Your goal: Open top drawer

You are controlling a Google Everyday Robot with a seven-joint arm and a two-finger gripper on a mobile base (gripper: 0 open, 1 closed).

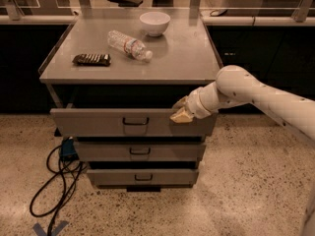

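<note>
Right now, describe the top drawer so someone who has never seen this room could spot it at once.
Find the grey metal cabinet with a bowl and bottle on top. The top drawer sits directly under that top, with the gripper at the right of its upper edge. Unlike the two drawers below, its front is the tallest and widest.
</note>
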